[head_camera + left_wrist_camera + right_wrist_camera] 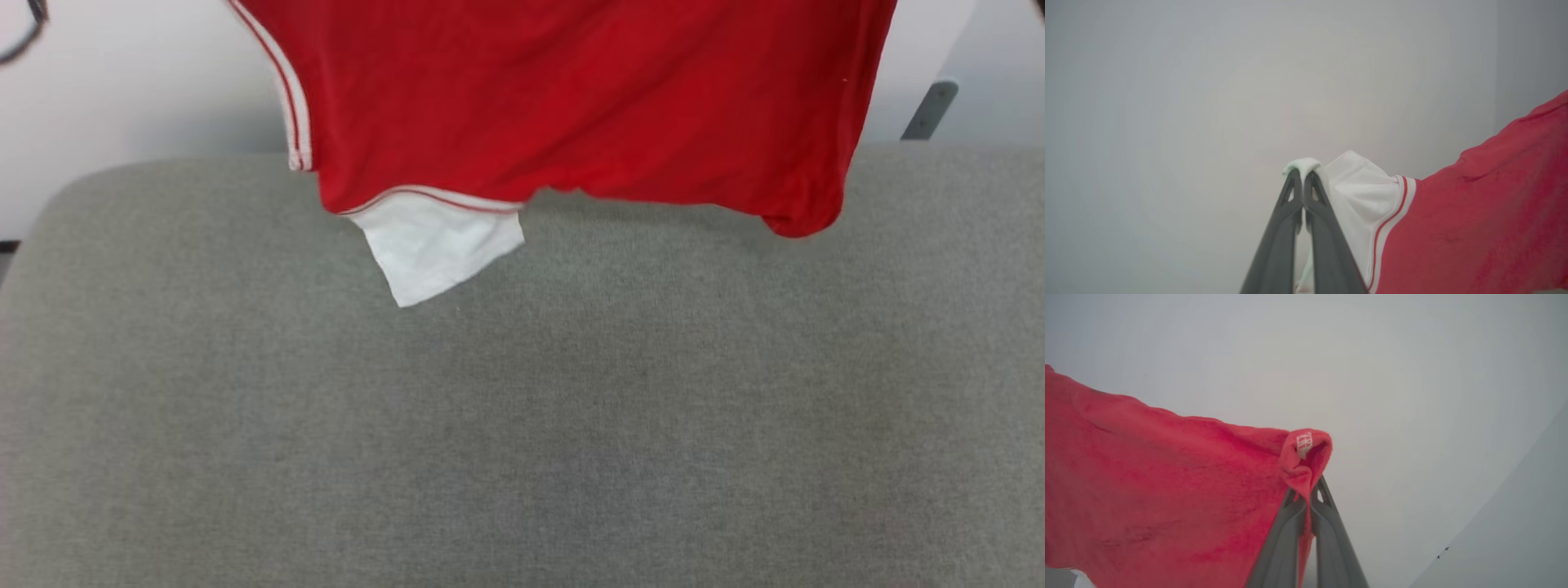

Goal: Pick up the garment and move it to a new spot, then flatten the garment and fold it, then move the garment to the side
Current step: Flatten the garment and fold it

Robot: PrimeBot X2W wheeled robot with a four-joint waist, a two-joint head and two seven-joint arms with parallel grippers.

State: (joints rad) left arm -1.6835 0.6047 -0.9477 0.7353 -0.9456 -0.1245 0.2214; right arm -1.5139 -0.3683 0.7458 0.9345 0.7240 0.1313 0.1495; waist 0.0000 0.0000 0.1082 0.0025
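Right now your garment (571,98) hangs in the air above the grey pad (522,441), stretched between both grippers. Your left gripper (1303,173) is pressed together on just the tip of a white sleeve (1363,192). Your right gripper (1308,490) pinches a bunched red corner (1306,457). Both bites look shallow, so a quick swing or extra stretch could pull the cloth free. A loose sleeve (437,249) dangles lowest and may tuck under when you lay it down.
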